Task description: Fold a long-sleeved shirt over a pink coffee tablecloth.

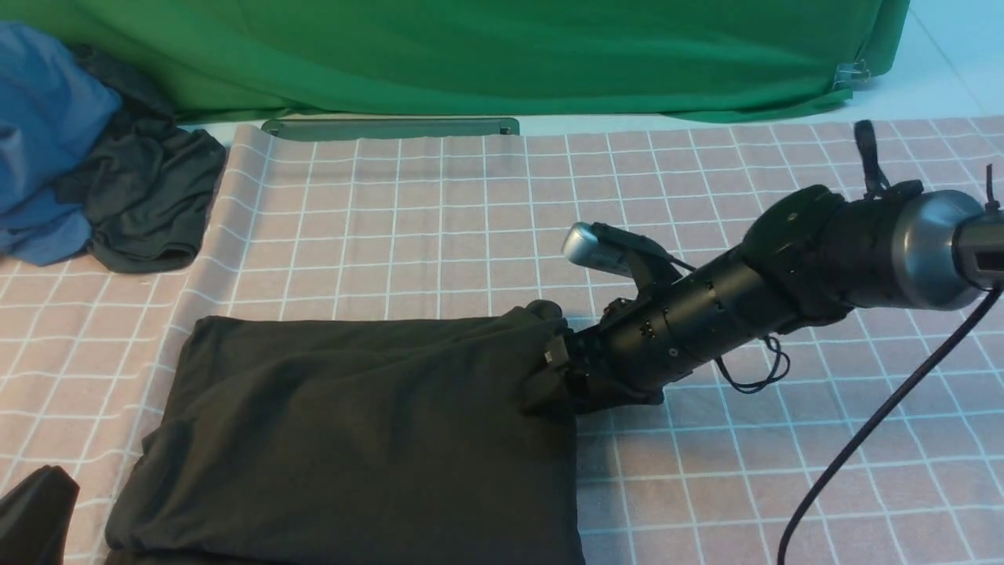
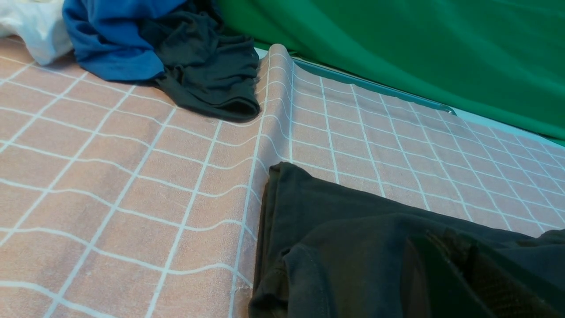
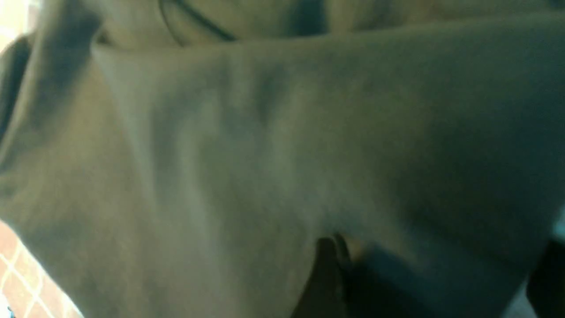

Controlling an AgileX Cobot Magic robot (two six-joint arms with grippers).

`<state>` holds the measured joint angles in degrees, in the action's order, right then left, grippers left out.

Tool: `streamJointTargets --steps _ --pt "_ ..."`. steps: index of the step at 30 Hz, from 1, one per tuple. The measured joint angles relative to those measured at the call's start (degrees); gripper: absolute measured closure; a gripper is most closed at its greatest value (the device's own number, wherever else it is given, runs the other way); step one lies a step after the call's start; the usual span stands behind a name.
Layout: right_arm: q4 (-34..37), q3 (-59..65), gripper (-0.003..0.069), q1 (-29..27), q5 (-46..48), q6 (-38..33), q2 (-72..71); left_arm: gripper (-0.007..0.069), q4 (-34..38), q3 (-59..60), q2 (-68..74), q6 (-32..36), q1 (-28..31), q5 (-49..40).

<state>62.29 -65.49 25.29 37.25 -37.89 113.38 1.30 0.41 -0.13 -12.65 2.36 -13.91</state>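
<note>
Front view shows the long-sleeved shirt (image 1: 353,439) lying folded into a dark block on the pink coffee tablecloth (image 1: 471,227). The right gripper (image 1: 553,369) is at the shirt's right edge, touching the cloth of it; its jaws stand wide apart, and whether any fabric is between them I cannot tell (the right wrist view is filled with blurred shirt fabric). The left gripper (image 1: 31,510) is just beside the shirt's left edge, closed, with nothing seen in it. Beyond the shirt's far left corner lie a blue garment (image 1: 39,133) and a dark grey-green garment (image 1: 149,196), touching each other, and a green cloth (image 1: 502,55) hangs behind the far side
</note>
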Motion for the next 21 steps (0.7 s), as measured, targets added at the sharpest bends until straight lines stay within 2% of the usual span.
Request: streamJointTargets --steps 2,5,6,7,9,14,20,21 --pt "0.26 -0.37 0.0123 0.95 -1.74 -0.05 0.43 0.0611 0.00 0.00 0.00 0.00 0.00 0.00" --pt "0.26 -0.37 0.0247 1.58 -3.24 -1.08 0.75 0.0611 0.00 0.00 0.00 0.00 0.00 0.00" --pt "0.26 -0.37 0.0317 1.72 -3.64 -1.59 0.94 0.0611 0.00 0.00 0.00 0.00 0.00 0.00" --pt "0.08 -0.56 0.0456 1.72 -3.93 -2.47 1.28 0.0611 -0.02 0.00 0.00 0.00 0.00 0.00" --pt "-0.20 -0.96 0.0521 1.54 -3.65 -2.82 1.28 0.0611 -0.02 0.00 0.00 0.00 0.00 0.00" --pt "-2.13 -1.55 0.0517 -1.51 -1.50 -2.87 -1.09 0.0611 -0.02 0.00 0.00 0.00 0.00 0.00" --pt "-12.60 -1.61 0.0517 -8.19 -0.13 3.27 -5.44 0.0611 -0.02 0.00 0.00 0.00 0.00 0.00" --pt "-16.04 -1.61 0.0517 -10.46 0.86 4.75 -5.90 0.0611 -0.02 0.00 0.00 0.00 0.00 0.00"
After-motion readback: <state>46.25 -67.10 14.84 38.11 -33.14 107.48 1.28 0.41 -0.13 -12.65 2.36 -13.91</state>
